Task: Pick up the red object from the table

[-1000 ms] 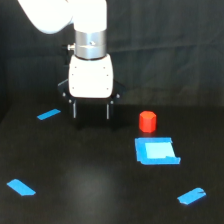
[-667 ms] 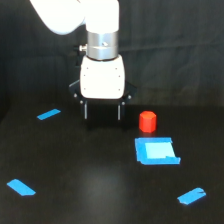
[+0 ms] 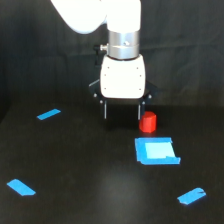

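Upright, pincer (image 3: 122, 111) beside red object (image 3: 148, 122)

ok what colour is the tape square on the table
Blue, with a paler centre: the flat tape square on the matte black table, seen in the exterior view.

- No words, numbers, brands or signs can be read anywhere in the exterior view.
- The red object (image 3: 148, 122) is plain.
- The blue tape square (image 3: 155, 150) carries no lettering.
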